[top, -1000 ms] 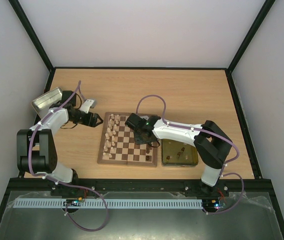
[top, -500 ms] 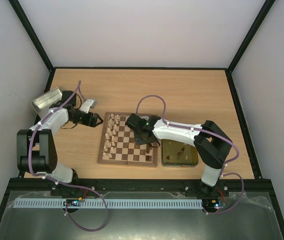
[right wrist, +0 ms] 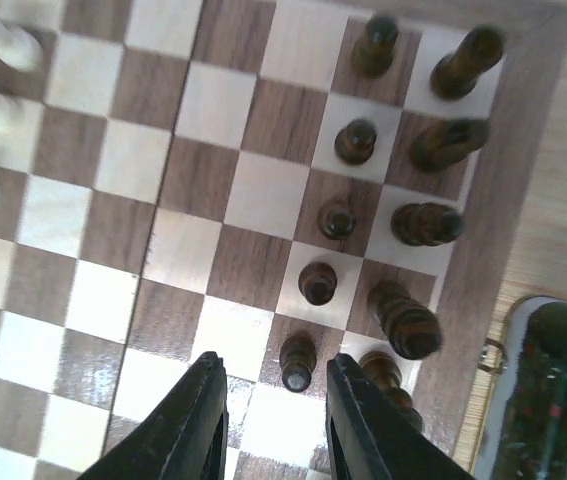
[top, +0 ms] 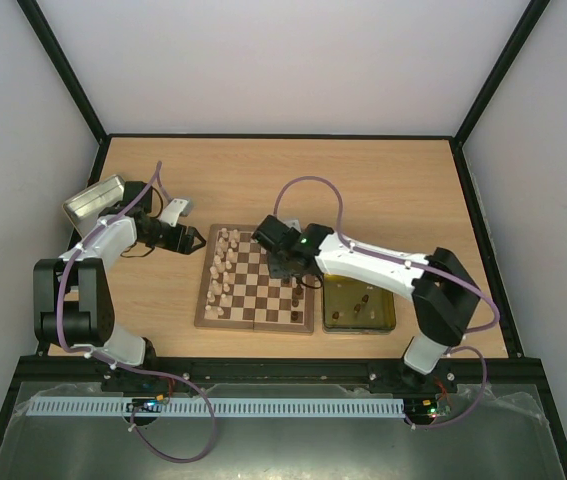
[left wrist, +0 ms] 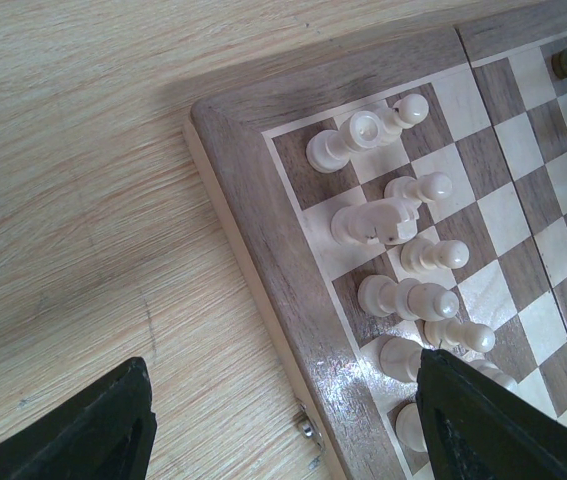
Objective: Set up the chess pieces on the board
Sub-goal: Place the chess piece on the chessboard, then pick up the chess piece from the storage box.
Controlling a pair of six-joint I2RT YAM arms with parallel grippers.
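Currently working over the small square wooden chessboard with brown and cream checks point(top: 253, 324), lying flat mid-table between the two arms. Along its right edge, filling two files with tiny dark brown turned chessmen point(right wrist: 316, 283); along the left edge, two files of cream ones point(left wrist: 373, 220).

Hovering low over the dark side with the right gripper point(right wrist: 275, 375): jaws parted narrowly, gripping nothing, one dark pawn point(right wrist: 296, 362) standing free just ahead of the gap. Holding the left gripper point(left wrist: 281, 365) spread wide and empty at the board's far-left corner, near the cream men.

Could easily topple that pawn or its neighbours on lifting away, with fingers this close and men ranked so tightly; could also nudge the light board askew.

Counting from the right wrist view: ten dark men, five pawns inner, five taller pieces outer. Cannot count the cream men exactly; too crowded.

Further out: one yellow-gold rectangular tin point(top: 388, 315) just right of the board, with a few dark men inside, number unclear; one silver metal tin point(top: 93, 200) far left on the light wooden table point(top: 383, 190).
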